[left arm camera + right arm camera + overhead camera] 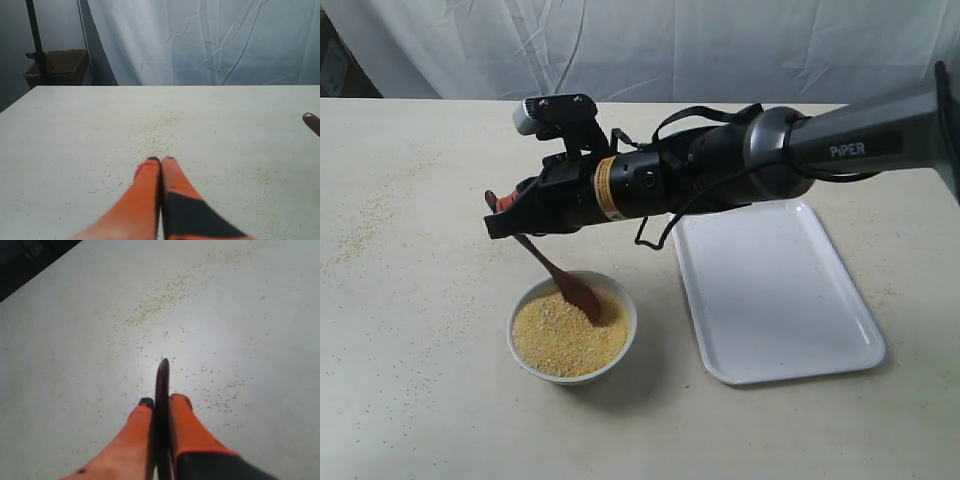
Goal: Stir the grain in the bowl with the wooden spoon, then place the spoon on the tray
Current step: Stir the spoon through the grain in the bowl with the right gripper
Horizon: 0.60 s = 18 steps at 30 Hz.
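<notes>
Right tool (502, 214) is clamped on the upper handle of the wooden spoon (556, 272), its fingers (192, 427) pressed against both sides. The spoon slants down from the tool, its head sunk in the grain (560, 340) at the far side of the bowl (629, 318). In the exterior view the bowl stands on the worktop (410, 330) below the tool, left of the tray (790, 320) and apart from it. Left tool (161, 161) is closed together on nothing. Count: one spoon, one bowl, one tray, two tools. Loose grains (160, 142) lie scattered on the worktop.
</notes>
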{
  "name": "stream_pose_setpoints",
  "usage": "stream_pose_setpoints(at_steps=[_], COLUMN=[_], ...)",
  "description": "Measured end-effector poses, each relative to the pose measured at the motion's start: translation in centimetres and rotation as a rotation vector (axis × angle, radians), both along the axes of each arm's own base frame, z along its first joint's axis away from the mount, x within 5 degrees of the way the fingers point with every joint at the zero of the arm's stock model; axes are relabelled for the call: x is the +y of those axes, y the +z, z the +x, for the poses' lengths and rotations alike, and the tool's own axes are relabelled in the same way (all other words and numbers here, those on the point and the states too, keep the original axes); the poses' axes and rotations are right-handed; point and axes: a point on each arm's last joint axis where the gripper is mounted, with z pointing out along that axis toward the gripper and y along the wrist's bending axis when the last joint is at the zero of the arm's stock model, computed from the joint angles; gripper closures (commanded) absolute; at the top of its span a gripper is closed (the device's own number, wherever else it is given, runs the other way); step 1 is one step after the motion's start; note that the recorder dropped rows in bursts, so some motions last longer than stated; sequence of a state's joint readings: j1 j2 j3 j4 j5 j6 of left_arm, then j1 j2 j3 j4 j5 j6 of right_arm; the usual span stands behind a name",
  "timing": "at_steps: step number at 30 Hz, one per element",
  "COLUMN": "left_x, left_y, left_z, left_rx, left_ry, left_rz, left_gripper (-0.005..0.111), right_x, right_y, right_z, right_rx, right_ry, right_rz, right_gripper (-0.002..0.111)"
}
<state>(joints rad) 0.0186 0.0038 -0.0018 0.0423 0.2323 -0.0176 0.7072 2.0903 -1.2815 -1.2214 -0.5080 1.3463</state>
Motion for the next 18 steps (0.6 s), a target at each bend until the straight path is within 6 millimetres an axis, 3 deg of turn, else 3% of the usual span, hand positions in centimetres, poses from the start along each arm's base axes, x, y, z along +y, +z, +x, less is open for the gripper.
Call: stream_pose_setpoints(at_steps=[3, 11, 18], left_x=[0.0, 0.0, 0.0], left_y=[0.0, 0.0, 0.0], left_z=[0.0, 0.0, 0.0], left_rx=[0.000, 0.000, 0.000], left_ry=[0.000, 0.000, 0.000], left_rz=[0.000, 0.000, 0.000], left_gripper=[0.107, 0.107, 0.107], right_x=[0.3, 0.0, -0.4], right_y=[0.3, 4.4, 3.2], right_z=[-0.4, -0.8, -0.3], right_rx=[0.009, -0.065, -0.104], right_ry=[0.019, 0.026, -0.008], right_rz=[0.022, 0.082, -0.025], right_gripper=[0.109, 0.109, 0.109])
